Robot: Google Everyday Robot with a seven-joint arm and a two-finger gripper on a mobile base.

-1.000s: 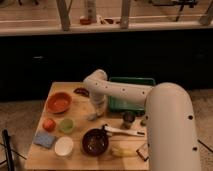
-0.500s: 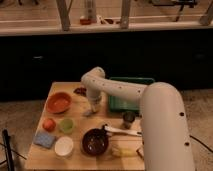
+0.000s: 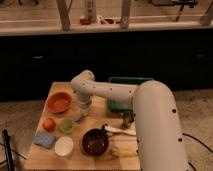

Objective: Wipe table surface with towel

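While the white arm (image 3: pixel 107 92) reaches from the right across the wooden bench (image 3: pixel 76 161), its claw (image 3: pixel 80 115) points straight down near the bench's middle left, just beside an orange bowl (image 3: pixel 59 102). Whether the claw is wide or narrow cannot be told. A small pale bunch (image 3: pixel 77 120) sits right beneath it, touching the wood; this is probably the towel, though it is too small to be sure.

The step in hand looks like moving the towel along to wipe. The next move calls for dragging it further over bare wood while steering around the crowded dishes.

Counted:
- one orange bowl
- one small green bowl (image 3: pixel 66 125)
- one white bowl (image 3: pixel 64 146)
- one dark brown bowl (image 3: pixel 95 141)
- one orange ball-shaped thing (image 3: pixel 48 123)
- one blue pad (image 3: pixel 44 139)
- one green tray (image 3: pixel 131 80)
- one pale utensil (image 3: pixel 120 131)
- one yellowish item (image 3: pixel 122 150)
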